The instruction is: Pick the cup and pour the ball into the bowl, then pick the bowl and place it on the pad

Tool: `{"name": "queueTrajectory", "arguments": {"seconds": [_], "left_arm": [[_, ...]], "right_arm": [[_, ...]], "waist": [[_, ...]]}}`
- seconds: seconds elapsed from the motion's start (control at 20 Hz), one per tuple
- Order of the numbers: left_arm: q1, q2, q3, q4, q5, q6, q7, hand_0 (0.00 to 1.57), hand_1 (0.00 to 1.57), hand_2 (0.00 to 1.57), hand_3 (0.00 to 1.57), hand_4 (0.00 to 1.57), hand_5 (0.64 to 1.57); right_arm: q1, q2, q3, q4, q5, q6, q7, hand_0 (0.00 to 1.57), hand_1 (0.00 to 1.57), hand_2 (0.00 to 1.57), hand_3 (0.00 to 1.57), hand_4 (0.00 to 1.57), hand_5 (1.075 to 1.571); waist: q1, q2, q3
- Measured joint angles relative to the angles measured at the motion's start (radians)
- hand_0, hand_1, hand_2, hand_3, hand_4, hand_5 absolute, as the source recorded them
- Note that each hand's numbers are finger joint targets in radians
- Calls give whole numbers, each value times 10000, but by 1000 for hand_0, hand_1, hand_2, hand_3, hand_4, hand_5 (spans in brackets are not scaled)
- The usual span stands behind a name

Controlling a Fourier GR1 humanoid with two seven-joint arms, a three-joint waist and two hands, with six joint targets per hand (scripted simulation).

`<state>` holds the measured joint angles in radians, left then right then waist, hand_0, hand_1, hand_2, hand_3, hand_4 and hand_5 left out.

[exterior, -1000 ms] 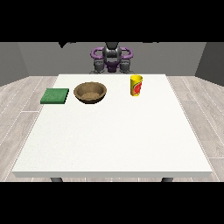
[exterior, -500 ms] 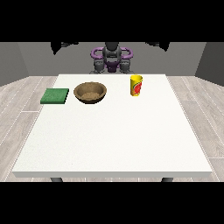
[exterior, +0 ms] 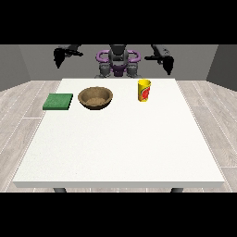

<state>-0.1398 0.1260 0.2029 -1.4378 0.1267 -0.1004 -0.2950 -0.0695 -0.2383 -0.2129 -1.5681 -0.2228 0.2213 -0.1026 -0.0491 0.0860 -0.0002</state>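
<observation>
A yellow cup [exterior: 144, 90] with a red mark stands upright on the white table [exterior: 120, 143], right of centre at the back. No ball shows; the cup's inside is hidden. A brown bowl [exterior: 95, 97] sits left of the cup, and a flat green pad [exterior: 58, 101] lies further left. The hand at the view's left [exterior: 59, 57] hangs in the air behind the table's far left corner, above and behind the pad. At the view's right, the other hand [exterior: 166, 63] hovers behind and above the cup. Both hold nothing, and their fingers hang relaxed.
The robot's torso [exterior: 118, 62] stands behind the table's far edge. White tabletop stretches from the objects to the near edge. Wooden floor surrounds the table.
Both arms have spread outward and their hands have come lower into view at either side of the torso. Cup, bowl and pad have not moved.
</observation>
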Motion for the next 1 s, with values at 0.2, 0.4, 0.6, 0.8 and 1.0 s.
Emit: {"name": "queueTrajectory", "arguments": {"seconds": [0.2,0.4,0.6,0.8,1.0], "left_arm": [[-269,-407,-134,1265,-502,370,-1333,0,0,0,0,0,1518],[-675,-640,-101,2638,-818,717,-2550,0,0,0,0,0,1519],[-1312,-694,107,4174,-1010,1112,-3625,0,0,0,0,0,1518],[-1921,-514,337,5546,-1004,1170,-4519,0,0,0,0,0,1520],[-2516,-447,440,6755,-1040,1292,-5213,0,0,0,0,0,1521]], "right_arm": [[-262,-61,-91,257,64,172,-484,0,0,0,0,0,1571],[-398,-170,-233,585,28,412,-817,0,0,0,0,0,1570],[-491,-114,-130,617,80,556,-980,0,0,0,0,0,1570],[-508,-182,-267,1009,82,822,-1455,0,0,0,0,0,1571],[-666,-84,-237,1288,247,776,-1731,0,0,0,0,0,1571]], "waist": [[-232,455,-2],[-427,789,-1],[-657,1073,0],[-724,1249,-3],[-726,1405,-2]]}}
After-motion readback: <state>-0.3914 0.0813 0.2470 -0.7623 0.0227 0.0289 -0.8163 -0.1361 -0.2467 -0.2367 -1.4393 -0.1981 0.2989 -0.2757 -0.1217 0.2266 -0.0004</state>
